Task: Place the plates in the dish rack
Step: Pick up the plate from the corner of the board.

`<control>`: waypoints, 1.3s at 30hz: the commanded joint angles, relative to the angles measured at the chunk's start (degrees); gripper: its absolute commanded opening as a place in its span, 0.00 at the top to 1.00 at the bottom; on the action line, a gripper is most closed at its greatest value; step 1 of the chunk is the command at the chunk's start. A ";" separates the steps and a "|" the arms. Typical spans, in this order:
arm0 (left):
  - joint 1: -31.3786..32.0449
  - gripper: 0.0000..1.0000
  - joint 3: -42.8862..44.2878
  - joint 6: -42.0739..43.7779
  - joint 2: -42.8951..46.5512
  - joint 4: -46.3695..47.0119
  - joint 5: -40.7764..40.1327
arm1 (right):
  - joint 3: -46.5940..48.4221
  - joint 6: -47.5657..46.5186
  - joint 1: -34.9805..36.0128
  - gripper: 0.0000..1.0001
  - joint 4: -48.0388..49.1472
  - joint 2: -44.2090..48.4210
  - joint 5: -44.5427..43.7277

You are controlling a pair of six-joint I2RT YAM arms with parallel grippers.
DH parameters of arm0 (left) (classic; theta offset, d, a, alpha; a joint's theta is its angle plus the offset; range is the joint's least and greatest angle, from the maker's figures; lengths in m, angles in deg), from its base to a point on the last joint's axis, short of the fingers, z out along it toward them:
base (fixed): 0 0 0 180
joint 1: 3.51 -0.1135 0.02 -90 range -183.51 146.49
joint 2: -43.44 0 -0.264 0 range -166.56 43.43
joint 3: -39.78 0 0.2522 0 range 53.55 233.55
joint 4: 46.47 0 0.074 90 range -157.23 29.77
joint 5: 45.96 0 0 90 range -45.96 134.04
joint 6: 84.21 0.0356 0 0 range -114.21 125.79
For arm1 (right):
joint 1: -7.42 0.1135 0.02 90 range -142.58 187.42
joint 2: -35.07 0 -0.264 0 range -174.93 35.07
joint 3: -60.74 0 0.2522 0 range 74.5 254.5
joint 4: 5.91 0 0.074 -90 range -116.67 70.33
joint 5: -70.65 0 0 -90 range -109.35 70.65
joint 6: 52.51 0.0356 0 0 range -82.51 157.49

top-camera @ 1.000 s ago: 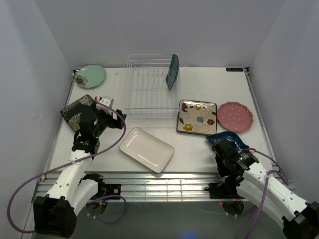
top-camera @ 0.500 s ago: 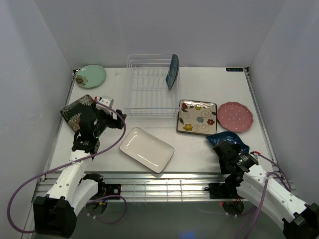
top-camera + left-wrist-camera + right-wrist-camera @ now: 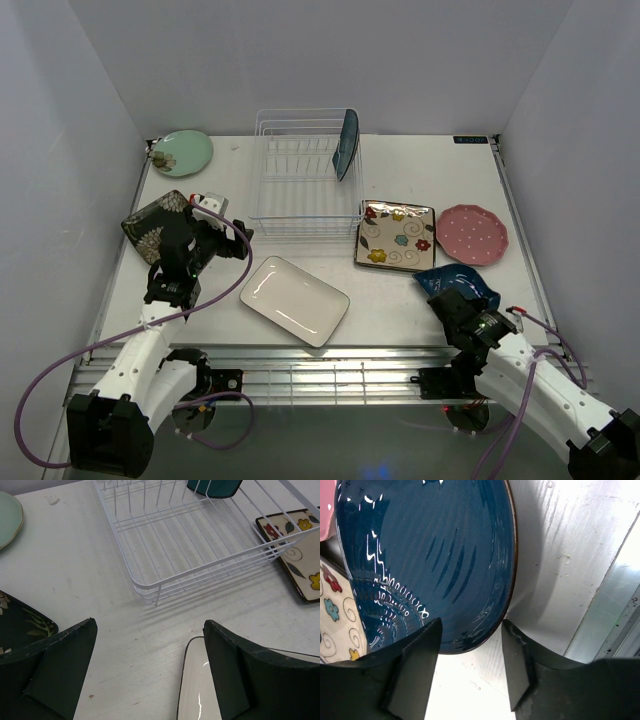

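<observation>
The white wire dish rack stands at the back middle, with a teal square plate upright at its right end. On the table lie a pale green round plate, a dark floral plate, a white rectangular plate, a patterned square plate, a pink round plate and a dark blue plate. My left gripper is open and empty above the table, between the floral plate and the white plate. My right gripper is closing, with the near rim of the dark blue plate between its fingertips.
The rack's near corner is just ahead of my left gripper. The table's front edge and metal rail run close on the near side of my right gripper. The side walls stand close to the green and pink plates.
My right gripper has moved a little to the right and begun to close on the near rim of the dark blue plate. The left arm has not moved.
</observation>
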 commanded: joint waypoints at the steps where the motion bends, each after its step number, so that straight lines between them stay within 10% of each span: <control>1: 0.16 0.02 0.94 0.40 0.27 -0.21 0.00 | -0.71 18.64 -0.11 0.44 -1.64 -1.78 -3.34; 18: 0.16 0.02 0.94 0.40 0.01 -0.21 -0.09 | -2.29 20.05 -0.11 0.92 4.16 -6.10 -3.96; 39: 0.16 0.02 1.21 0.40 -0.25 -0.57 -0.35 | 9.39 11.36 -0.11 0.92 -9.28 0.31 -8.18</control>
